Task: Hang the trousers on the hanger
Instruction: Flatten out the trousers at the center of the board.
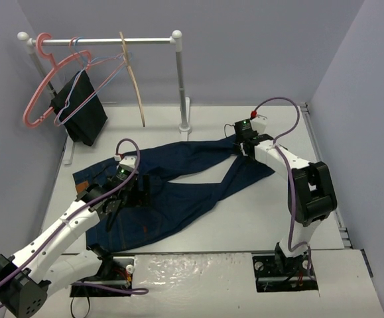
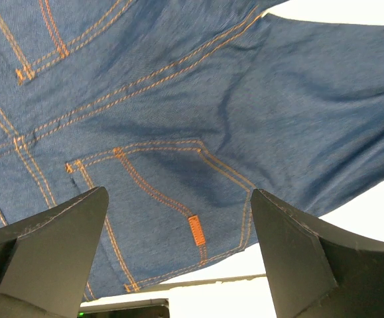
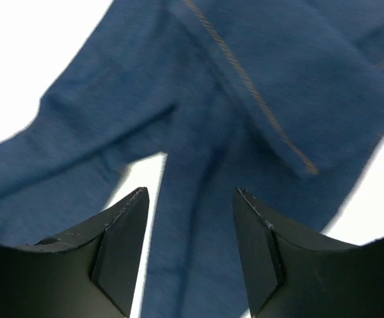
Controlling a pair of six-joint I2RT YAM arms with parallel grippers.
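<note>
The dark blue trousers [image 1: 185, 173] lie spread flat on the white table, waist at the left and legs running right. My left gripper [image 1: 127, 199] hovers open over the seat. In the left wrist view its jaws [image 2: 178, 192] stand wide above a back pocket [image 2: 165, 192] with orange stitching. Over the leg ends at the right, my right gripper [image 1: 240, 151] is open; the right wrist view shows the blue legs [image 3: 198, 99] below it with nothing between its jaws [image 3: 190, 192]. The wooden hanger [image 1: 137, 86] hangs edge-on from the rail, apart from both grippers.
A white rail [image 1: 105, 41] on a post [image 1: 180, 86] stands at the back. It carries a pink hanger [image 1: 38, 93], thin wire hangers [image 1: 105, 66] and a black cloth [image 1: 80, 106]. Grey walls close in the table on three sides.
</note>
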